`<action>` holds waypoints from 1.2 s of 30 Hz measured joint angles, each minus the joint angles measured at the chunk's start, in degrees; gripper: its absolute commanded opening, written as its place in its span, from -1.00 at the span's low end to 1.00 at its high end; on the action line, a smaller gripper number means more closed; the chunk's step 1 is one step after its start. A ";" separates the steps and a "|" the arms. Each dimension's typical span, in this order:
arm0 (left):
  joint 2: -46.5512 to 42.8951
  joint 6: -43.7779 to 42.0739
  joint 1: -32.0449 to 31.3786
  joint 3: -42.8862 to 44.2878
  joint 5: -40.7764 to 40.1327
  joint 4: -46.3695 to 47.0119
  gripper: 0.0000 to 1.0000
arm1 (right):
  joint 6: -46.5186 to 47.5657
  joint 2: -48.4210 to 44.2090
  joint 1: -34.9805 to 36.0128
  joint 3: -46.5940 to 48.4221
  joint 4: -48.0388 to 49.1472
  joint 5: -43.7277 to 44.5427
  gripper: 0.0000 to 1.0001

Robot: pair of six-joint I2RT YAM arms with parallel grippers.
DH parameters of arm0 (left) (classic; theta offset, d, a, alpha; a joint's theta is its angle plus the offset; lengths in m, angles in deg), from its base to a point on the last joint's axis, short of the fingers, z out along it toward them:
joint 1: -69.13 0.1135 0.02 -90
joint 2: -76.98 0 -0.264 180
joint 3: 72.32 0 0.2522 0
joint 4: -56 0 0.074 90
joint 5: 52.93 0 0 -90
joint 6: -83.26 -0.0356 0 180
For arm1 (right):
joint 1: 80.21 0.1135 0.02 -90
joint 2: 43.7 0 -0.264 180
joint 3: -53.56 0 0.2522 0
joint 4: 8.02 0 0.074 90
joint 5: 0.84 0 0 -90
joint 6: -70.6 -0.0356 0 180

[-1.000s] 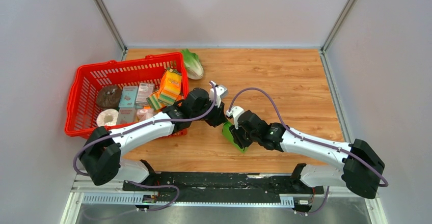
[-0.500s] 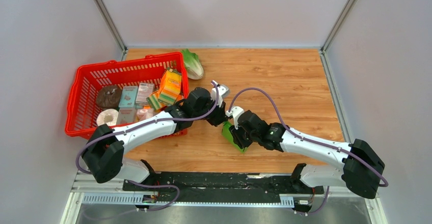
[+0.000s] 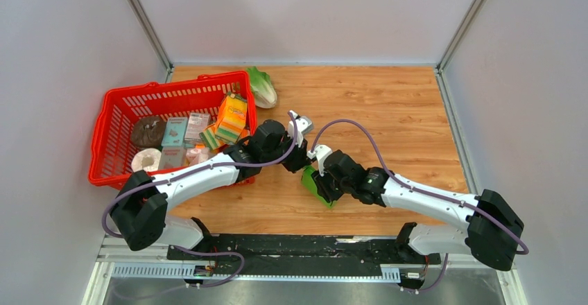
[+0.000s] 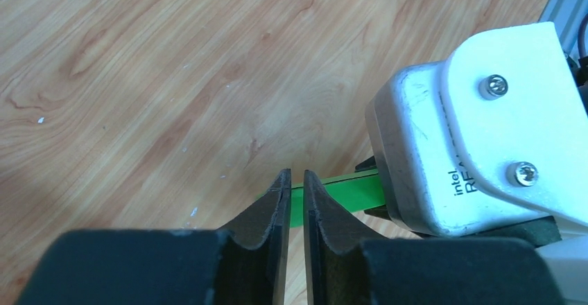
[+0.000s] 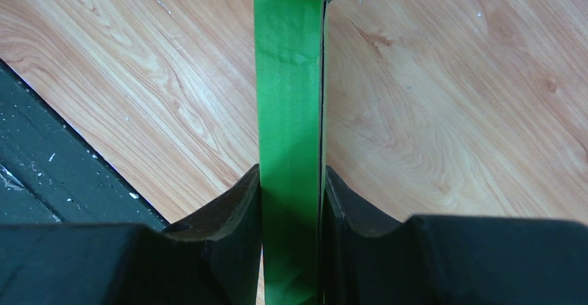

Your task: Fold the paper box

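The paper box (image 5: 290,76) is a bright green flat card box, held edge-on a little above the wooden table. My right gripper (image 5: 291,173) is shut on it, one pad on each broad face. In the top view the paper box (image 3: 312,182) shows just left of the right gripper (image 3: 322,184). My left gripper (image 4: 292,175) sits at the box's far end, and its dark tip covers that end in the right wrist view. Its jaws stand a slim gap apart. Through the gap I see the paper box (image 4: 347,193) and wood, with nothing clamped. The left gripper (image 3: 300,159) meets the box mid-table.
A red basket (image 3: 111,121) holding an orange carton (image 3: 232,114) and several groceries stands at the left, close to the left arm. A lettuce (image 3: 262,86) lies to the right of it, by its back corner. The right arm's white wrist camera (image 4: 478,125) is close beside my left fingers. Walls enclose the table.
The left wrist has edged slightly right toward the box's end. The right arm and the box have stayed still.
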 measured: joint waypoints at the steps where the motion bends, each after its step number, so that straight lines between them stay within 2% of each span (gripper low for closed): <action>1: 0.00 -0.20 0.00 0.00 -0.02 -0.02 -0.54 | 0.00 -0.07 0.00 0.00 0.00 -0.02 -0.33; 6: -1.20 -1.09 -0.20 -1.11 -0.28 0.44 -0.50 | -0.02 -1.68 0.00 -0.17 0.07 0.00 -0.32; 14: -2.67 -1.97 -0.20 -2.40 -0.48 0.55 -0.62 | -0.02 -3.58 0.00 -0.76 0.37 -0.20 -0.33; 23: -2.40 -2.29 -0.50 -2.29 -1.25 0.33 -0.86 | 0.02 -3.56 0.00 -0.76 0.35 -0.26 -0.34; 26: -1.36 -3.08 -1.81 -2.03 -3.21 -0.33 -1.00 | 0.02 -3.56 0.00 -0.76 0.02 -0.24 -0.33; 31: -0.61 -3.45 -4.37 -2.23 -8.26 -0.24 -1.00 | 0.00 -2.25 0.00 -0.37 -0.87 1.07 -0.31; 36: -0.63 -2.01 -6.16 -6.45 -14.62 6.32 -1.00 | -1.68 0.96 0.09 0.52 -0.42 3.69 -0.32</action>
